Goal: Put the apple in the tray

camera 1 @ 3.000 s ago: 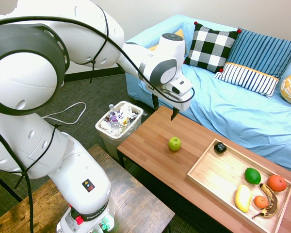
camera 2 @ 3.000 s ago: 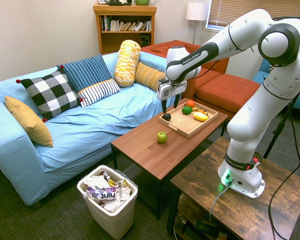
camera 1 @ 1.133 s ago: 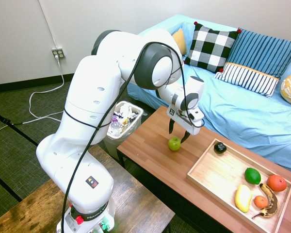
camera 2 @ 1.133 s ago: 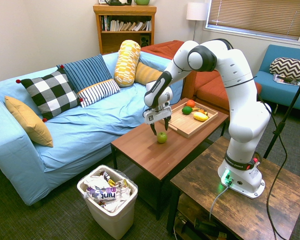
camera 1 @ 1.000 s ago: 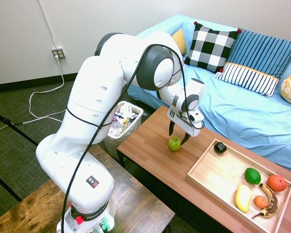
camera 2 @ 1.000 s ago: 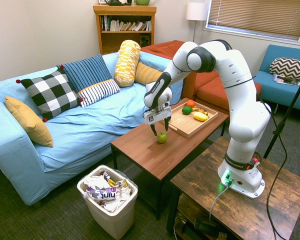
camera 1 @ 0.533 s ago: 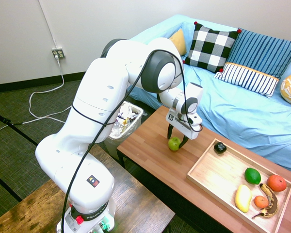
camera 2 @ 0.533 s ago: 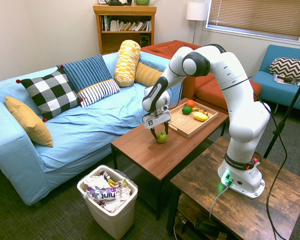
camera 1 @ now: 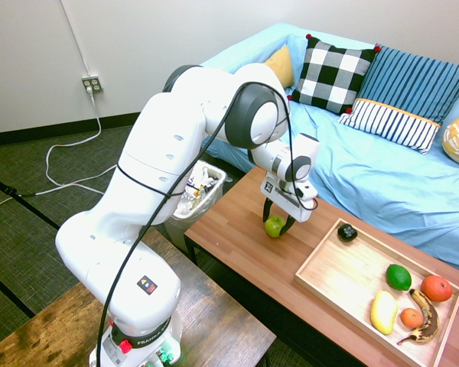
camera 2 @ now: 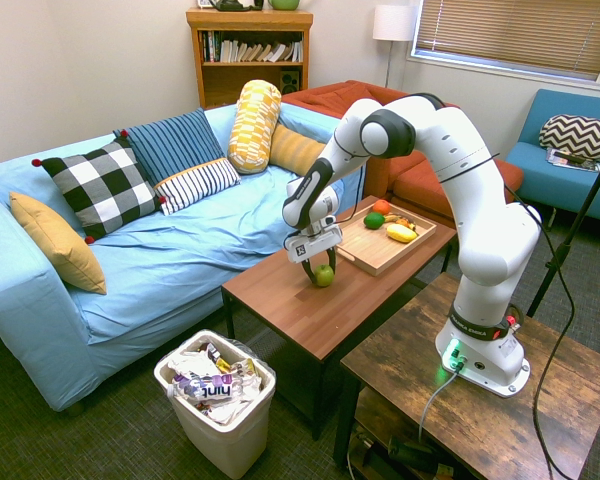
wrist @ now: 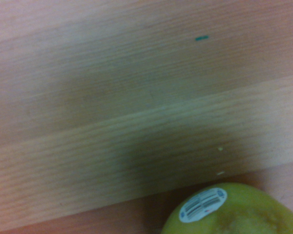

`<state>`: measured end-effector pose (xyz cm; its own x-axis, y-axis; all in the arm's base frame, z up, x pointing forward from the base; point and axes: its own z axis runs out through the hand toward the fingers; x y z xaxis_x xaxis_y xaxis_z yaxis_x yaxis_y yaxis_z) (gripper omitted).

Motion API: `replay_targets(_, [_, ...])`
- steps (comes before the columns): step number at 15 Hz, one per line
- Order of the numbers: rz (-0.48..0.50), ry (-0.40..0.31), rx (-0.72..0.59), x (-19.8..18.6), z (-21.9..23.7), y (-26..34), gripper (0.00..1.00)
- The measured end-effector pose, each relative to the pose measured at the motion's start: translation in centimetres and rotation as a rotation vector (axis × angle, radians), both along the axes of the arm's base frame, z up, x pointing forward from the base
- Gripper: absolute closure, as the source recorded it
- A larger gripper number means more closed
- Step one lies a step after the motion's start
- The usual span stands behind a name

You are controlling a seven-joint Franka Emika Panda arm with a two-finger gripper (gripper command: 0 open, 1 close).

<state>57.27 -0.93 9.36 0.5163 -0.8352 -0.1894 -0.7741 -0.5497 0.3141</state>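
The fingers (camera 1: 278,222) stand spread, one down each side of the apple (camera 1: 275,226), presumably so they can close on its round flanks without rolling it; I can't tell whether either one touches. The apple sits on the bench (camera 1: 237,243), near the edge by the bin (camera 1: 185,219). The tray (camera 1: 338,269) lies well apart, its bare end nearest the apple, handy for setting it down.

We see pale wood planks (wrist: 88,97) w/ fine grain, a bit blurry. Small green mark (wrist: 201,38) on the wood. Green apple (wrist: 254,214), partly cut off by the pic's edge, w/ a white barcode sticker (wrist: 203,205). Two tiny pale specks (wrist: 220,148) nr the apple, plus a soft shadow.
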Motion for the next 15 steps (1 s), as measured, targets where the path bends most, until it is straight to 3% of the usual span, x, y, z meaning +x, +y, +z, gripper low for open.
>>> replay_targets(5, [-0.016,-0.048,-0.001,1.7,2.2,-0.8,1.00])
replay_targets(9, [-0.071,-0.143,-0.006,3.9,8.7,-4.5,1.00])
replay_targets(12, [-0.174,-0.229,-0.015,4.6,13.6,-10.3,1.00])
replay_targets(15, [-0.306,-0.262,-0.023,3.5,14.9,-17.6,1.00])
